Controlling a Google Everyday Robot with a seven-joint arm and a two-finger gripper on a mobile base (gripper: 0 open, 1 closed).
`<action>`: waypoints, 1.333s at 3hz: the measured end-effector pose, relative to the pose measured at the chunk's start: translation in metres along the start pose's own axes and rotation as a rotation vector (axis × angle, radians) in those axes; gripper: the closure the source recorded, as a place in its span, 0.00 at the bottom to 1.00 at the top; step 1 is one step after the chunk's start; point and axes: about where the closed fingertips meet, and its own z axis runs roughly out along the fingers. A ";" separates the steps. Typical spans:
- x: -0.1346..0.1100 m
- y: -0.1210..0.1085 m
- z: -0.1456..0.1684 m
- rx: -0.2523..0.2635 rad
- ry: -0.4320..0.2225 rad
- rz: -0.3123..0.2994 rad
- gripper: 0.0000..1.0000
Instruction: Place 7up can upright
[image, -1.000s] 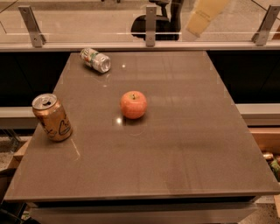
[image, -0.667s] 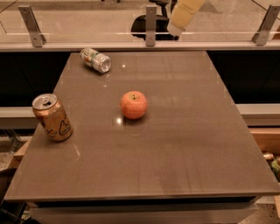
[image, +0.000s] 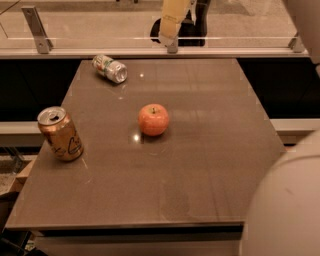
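On the far left part of the dark brown rectangular table (image: 200, 165), the small silver-white 7up can (image: 110, 68) with green and red markings is lying on its side. A bronze-orange drink can (image: 60, 133) is standing upright near the left edge, and a round red-orange apple (image: 153, 120) is sitting around the table's middle. The cream-coloured gripper (image: 170, 27) is hanging beyond the far edge, well apart from the 7up can; how wide it is I cannot tell.
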 end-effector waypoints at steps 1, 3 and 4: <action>-0.017 -0.006 0.074 -0.047 0.067 -0.015 0.00; -0.024 -0.015 0.092 -0.079 0.046 -0.002 0.00; -0.032 -0.026 0.126 -0.155 0.008 0.120 0.00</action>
